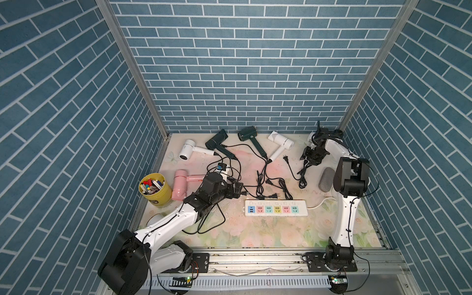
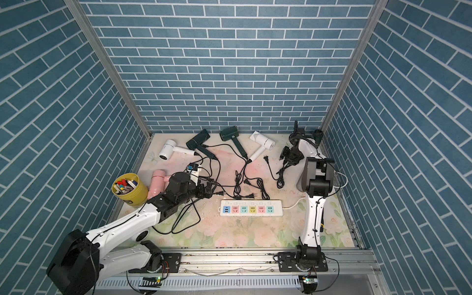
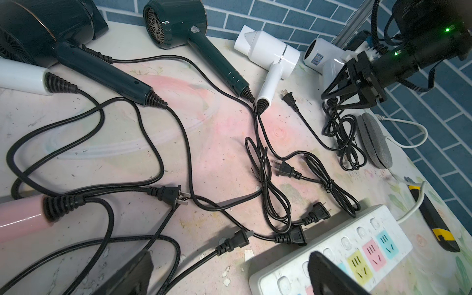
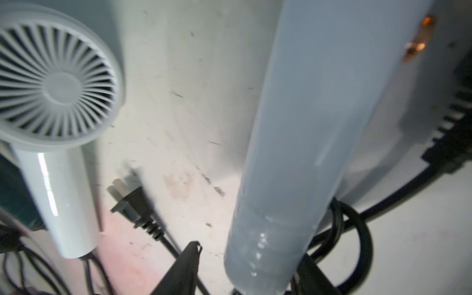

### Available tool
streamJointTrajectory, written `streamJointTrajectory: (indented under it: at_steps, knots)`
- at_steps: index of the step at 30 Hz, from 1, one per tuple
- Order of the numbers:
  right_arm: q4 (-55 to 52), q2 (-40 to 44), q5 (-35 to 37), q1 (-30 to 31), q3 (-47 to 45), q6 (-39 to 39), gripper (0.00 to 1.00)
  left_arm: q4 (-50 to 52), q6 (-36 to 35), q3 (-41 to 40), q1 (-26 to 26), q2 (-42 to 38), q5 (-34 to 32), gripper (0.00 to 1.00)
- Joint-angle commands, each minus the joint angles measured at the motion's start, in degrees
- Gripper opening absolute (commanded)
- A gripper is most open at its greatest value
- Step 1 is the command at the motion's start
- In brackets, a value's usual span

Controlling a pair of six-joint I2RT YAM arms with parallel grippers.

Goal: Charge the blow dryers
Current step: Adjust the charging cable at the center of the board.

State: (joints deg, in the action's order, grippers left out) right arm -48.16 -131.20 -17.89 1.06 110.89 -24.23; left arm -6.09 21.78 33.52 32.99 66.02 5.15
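Several blow dryers lie along the back of the table: white [image 1: 190, 150], two dark green [image 1: 217, 141] [image 1: 249, 135], white [image 1: 281, 141], and a pink one [image 1: 181, 185] at the left. Their black cords and plugs tangle toward the power strip [image 1: 275, 208]. My left gripper [image 3: 229, 268] is open low over a loose plug [image 3: 235, 241] beside the strip's left end. My right gripper [image 4: 252, 268] straddles the handle [image 4: 319, 127] of another white blow dryer [image 3: 319, 57] at the back right. Its jaws are open, with a gap on one side.
A yellow cup [image 1: 154, 190] of small items stands at the left edge. A grey fuzzy roll [image 1: 325, 178] lies by the right arm. A yellow-and-black utility knife [image 3: 434, 219] lies past the strip's right end. Brick-pattern walls close three sides.
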Motion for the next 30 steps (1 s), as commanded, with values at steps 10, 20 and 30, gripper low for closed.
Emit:
streamJointTrajectory:
  at_steps: [10,20,30]
  knots:
    - [0.78,0.37,-8.56,0.89,2.71,-2.25,0.45,0.86,-0.84,1.56,0.5,0.31,-0.58,1.0]
    - [3.84,19.52,7.69,1.31,-20.57,-0.21,0.47,0.76,-0.91,1.64,0.66,0.8,-0.62,0.99]
    - [3.68,22.7,11.65,5.85,-31.38,1.49,0.42,0.59,-0.95,2.15,1.68,1.86,-0.75,0.99]
